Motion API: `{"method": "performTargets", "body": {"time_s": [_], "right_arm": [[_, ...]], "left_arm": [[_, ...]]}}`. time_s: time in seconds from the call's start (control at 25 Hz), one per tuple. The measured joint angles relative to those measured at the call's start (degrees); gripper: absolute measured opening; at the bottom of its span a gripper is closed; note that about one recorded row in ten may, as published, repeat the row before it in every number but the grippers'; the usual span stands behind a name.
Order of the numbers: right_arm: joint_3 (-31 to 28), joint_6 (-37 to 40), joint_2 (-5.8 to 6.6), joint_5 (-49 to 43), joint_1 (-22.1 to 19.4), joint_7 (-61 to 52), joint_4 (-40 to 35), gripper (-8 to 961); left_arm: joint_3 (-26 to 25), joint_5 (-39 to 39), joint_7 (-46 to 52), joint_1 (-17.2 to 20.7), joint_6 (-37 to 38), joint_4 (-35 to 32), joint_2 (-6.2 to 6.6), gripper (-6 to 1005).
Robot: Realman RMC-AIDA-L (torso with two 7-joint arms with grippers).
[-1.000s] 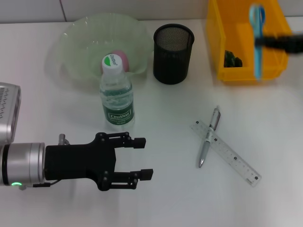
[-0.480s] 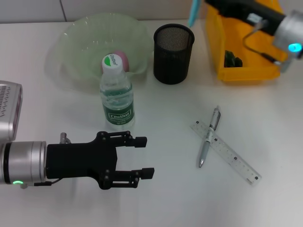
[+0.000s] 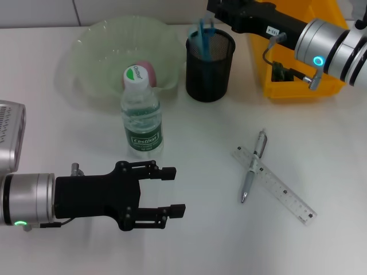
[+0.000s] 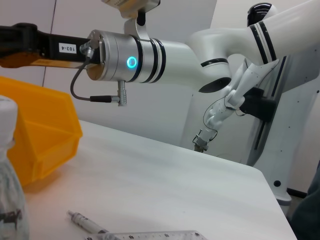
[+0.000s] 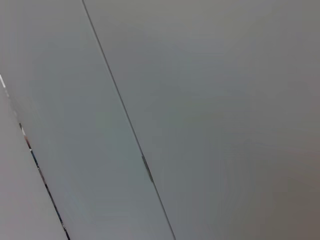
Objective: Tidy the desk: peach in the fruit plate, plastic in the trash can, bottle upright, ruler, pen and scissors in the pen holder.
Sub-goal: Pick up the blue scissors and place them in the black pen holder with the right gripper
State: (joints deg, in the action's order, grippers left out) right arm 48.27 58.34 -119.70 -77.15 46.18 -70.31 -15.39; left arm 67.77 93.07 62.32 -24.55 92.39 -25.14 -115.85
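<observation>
Nearest, the left gripper [image 3: 172, 192] hovers low over the white bench [image 3: 321, 149], fingers spread and empty. The silver pen [image 3: 253, 165] lies across the clear flat ruler [image 3: 275, 186]. The ribbed plastic bottle [image 3: 141, 117] stands upright; the peach [image 3: 147, 71] sits in the translucent fruit plate [image 3: 92, 51]. Farthest, blue-handled scissors [image 3: 204, 31] stand in the black mesh pen holder [image 3: 210, 66]; the right gripper's fingers cannot be told.

Scissors [image 3: 202, 34] in pen holder [image 3: 210, 71]; pen [image 3: 253, 166] lies across ruler [image 3: 274, 185].
</observation>
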Motion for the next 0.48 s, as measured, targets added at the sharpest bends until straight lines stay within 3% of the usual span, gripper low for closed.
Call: {"method": "performTargets", "body": {"time_s": [0.36,0.48], "right_arm": [[0.85,4.89,0.49,-1.33,-1.87,-5.58,-3.74,472],[7.07,10.51,0.76,-11.92,-9.59,-25.68,-23.76,617]], "left_arm": [[0.00,0.00,-0.01,-0.08,-0.12,0.00,-0.07,741],[0.00,0.00,-0.01,-0.01,-0.12,0.00,-0.08,741]]}}
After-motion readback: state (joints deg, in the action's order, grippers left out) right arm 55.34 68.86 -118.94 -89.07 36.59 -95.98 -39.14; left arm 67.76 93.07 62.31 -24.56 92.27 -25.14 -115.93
